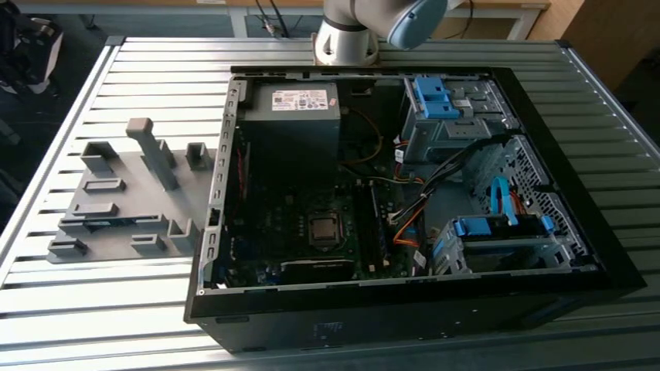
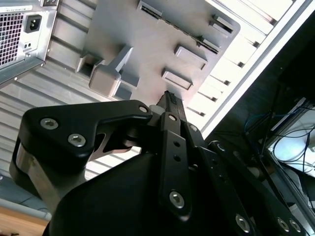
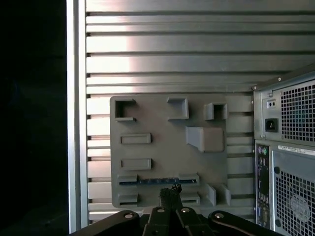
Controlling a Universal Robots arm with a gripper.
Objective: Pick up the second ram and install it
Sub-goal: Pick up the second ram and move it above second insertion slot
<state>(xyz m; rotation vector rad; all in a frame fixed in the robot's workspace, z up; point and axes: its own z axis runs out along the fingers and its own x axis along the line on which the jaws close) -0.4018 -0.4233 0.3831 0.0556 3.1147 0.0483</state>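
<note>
The ram stick (image 3: 157, 181) lies on its edge in the grey tray (image 3: 162, 145), held between small grey blocks. In the exterior view the stick (image 1: 108, 224) is at the near end of the tray (image 1: 134, 202). The tray sits on the table (image 1: 103, 309), on the exterior view's left of the open computer (image 1: 413, 309).

In both wrist views my hand (image 3: 171, 189) hangs above the tray, not touching anything. The hand (image 2: 170, 98) looks pinched shut, with nothing in it.

I think a few things could go wrong. If the hand goes down shut, it could bump the top of the stick and tip it. The stick is very thin, so a crooked grab could jam it against the blocks. The tall grey post (image 1: 154, 154) stands close by and could get knocked. Inside the computer, loose wires (image 1: 413, 209) lie close to the board (image 1: 299, 224) and could snag the stick.
</note>
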